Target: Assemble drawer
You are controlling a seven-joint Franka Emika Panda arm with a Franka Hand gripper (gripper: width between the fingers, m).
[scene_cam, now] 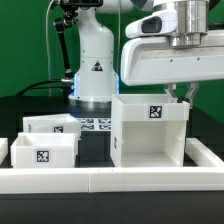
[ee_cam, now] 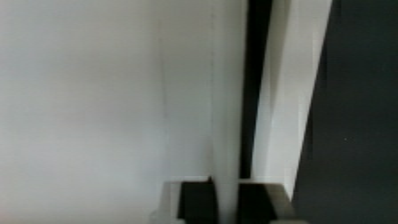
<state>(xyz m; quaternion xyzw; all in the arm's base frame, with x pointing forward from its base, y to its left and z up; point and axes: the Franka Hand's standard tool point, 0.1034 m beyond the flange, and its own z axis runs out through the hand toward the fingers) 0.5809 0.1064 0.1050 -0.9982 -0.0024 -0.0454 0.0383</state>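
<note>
Clearly the arm is working on the drawer's housing (scene_cam: 150, 135), the large open-fronted white box that stands upright right of centre in the exterior view, its tag facing the camera. The pincer (scene_cam: 180, 95) comes down from the upper right of that frame onto the top edge of the housing's far-right wall. That is probably the handiest thin edge to take hold of if the box is to be shifted or steadied.

In the wrist view a broad white wall fills most of the picture, and the two dark fingertips (ee_cam: 196, 203) stand close together with a thin panel edge between them. They are pressing on that wall, not only straddling it.

The two small trays wait at the exterior view's left, one (scene_cam: 52, 127) behind the other (scene_cam: 42, 153) and both apart from the housing. They sit open side up, likely so that they can be slid in later. The long low rail (scene_cam: 110, 181) runs across the lower frame on the black desk (scene_cam: 205, 125), a likely stop to push parts against.
</note>
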